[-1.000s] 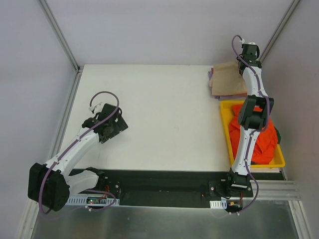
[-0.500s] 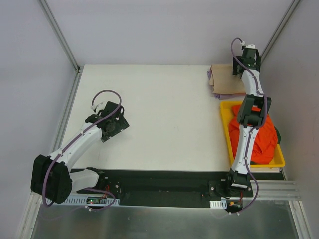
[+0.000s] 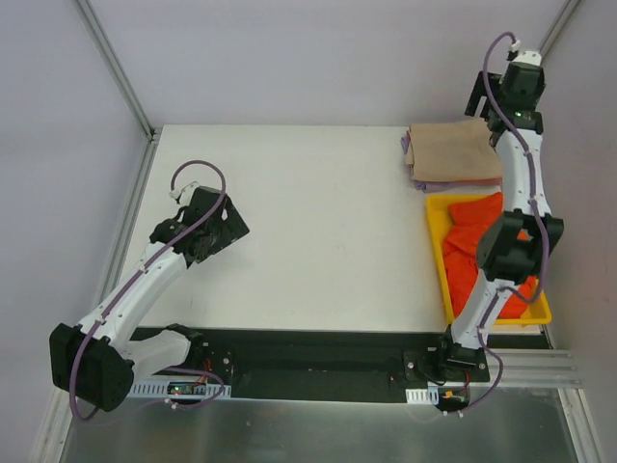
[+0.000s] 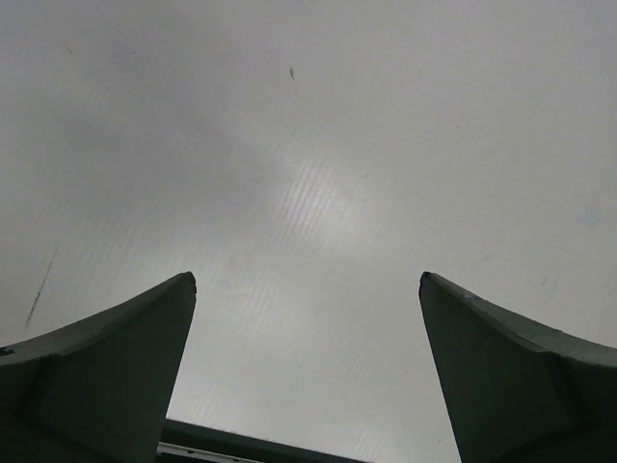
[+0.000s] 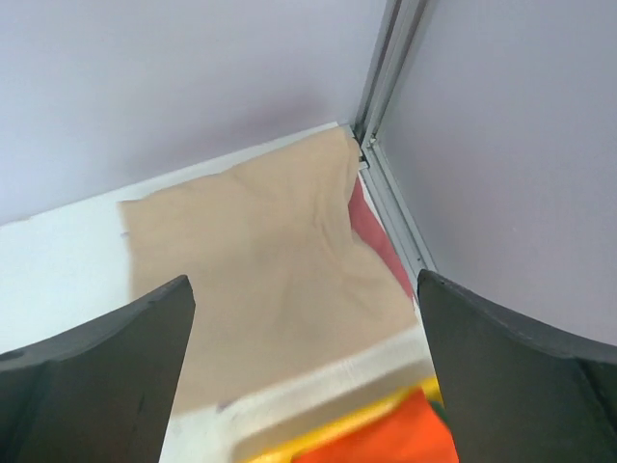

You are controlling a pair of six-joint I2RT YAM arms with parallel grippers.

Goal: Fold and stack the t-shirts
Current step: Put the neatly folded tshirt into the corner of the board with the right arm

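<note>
Orange-red shirt (image 3: 468, 241) piled in the yellow tray (image 3: 435, 253), right edge.
My left claw (image 4: 307, 280) and right claw (image 5: 305, 278) both gape, holding zilch; tan shirt (image 3: 453, 149) folded, far-right corner.

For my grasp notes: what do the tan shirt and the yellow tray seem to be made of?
Tan shirt: soft matte cloth, possibly cotton; it lies limp and folded, with gentle creases. Tray: probably rigid plastic with a smooth finish; its walls are straight and thin, in one even bright yellow.

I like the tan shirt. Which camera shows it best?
The right wrist view: the tan shirt fills the middle, close up. The top view shows it small in the far right corner. The left wrist view shows only the table.
</note>
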